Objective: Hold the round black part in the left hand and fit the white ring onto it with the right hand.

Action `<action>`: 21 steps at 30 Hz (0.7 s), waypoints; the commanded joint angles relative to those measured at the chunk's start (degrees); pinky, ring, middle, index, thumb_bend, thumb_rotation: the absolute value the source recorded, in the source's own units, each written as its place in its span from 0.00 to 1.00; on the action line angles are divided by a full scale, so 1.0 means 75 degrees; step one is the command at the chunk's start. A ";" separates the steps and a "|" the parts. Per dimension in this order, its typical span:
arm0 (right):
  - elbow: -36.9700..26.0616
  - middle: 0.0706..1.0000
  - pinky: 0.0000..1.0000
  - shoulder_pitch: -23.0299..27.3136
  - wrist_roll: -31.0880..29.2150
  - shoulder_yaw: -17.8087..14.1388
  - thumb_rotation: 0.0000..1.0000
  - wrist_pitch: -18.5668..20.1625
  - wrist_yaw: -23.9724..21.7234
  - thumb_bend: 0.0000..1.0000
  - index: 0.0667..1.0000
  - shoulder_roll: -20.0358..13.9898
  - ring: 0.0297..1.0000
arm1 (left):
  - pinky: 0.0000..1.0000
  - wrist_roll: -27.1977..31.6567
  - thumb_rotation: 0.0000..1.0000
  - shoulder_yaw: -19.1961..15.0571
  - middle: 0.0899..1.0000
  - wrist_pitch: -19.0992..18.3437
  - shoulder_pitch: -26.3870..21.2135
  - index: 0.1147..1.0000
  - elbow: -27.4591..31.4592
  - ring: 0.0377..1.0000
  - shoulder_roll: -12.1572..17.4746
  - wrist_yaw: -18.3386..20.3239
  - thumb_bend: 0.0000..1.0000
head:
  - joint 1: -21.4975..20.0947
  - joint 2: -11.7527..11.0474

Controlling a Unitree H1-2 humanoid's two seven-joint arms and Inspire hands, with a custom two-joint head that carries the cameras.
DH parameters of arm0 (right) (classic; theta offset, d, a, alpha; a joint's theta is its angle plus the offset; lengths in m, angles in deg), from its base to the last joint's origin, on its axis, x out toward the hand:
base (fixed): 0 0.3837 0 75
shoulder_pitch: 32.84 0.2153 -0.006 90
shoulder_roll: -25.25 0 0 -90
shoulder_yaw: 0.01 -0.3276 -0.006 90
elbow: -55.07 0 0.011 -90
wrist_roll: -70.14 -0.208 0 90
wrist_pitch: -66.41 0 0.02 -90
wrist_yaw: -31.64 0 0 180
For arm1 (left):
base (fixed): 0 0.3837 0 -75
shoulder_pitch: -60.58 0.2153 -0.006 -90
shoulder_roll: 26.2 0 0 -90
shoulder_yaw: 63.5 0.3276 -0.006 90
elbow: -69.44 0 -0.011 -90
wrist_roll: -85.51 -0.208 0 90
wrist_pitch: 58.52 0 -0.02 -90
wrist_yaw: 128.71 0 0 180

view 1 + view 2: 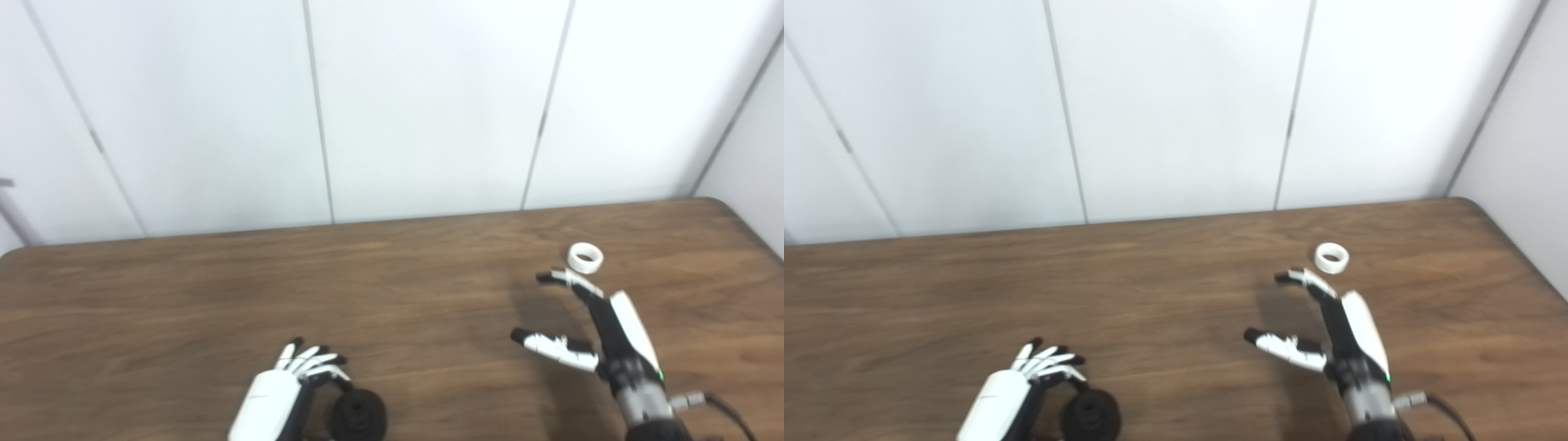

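The round black part [359,414] lies on the wooden table [184,294] near the front edge, also seen in the right eye view [1092,414]. My left hand [288,392] is open just to the left of it, fingers spread and curved toward it, not gripping it. The white ring [585,258] lies flat on the table at the right, also seen in the right eye view [1331,257]. My right hand [588,331] is open and empty, thumb and fingers wide apart, its fingertips just short of the ring and slightly to its left.
White wall panels [429,104] rise behind the table's far edge. The table's rounded right corner [723,205] lies close beyond the ring. A cable [729,411] trails from my right wrist.
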 commanded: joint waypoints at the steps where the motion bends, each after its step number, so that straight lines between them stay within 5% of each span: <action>1: -0.0159 0.90 0.97 0.0450 0.0321 -0.0066 0.32 0.0060 -0.0074 0.73 0.72 -0.0336 0.98 | 1.00 -0.0025 0.06 -0.0087 0.76 0.0081 0.0015 0.42 0.0048 0.87 0.0175 -0.0019 0.52 | -0.0140 0.0009; 8: 0.0337 0.93 1.00 0.1151 0.0694 -0.0230 0.23 0.0225 -0.0223 0.81 0.69 -0.1113 1.00 | 1.00 0.0127 0.05 -0.0170 0.76 0.0142 0.0030 0.42 0.0138 0.86 0.0266 0.0063 0.52 | -0.0346 -0.0002; 21: 0.1665 1.00 1.00 0.2097 0.1358 -0.0084 0.23 0.0685 -0.0729 0.89 0.66 -0.2242 1.00 | 1.00 0.0135 0.05 -0.0193 0.75 0.0128 0.0111 0.42 0.0281 0.86 0.0290 0.0229 0.52 | -0.0322 0.0014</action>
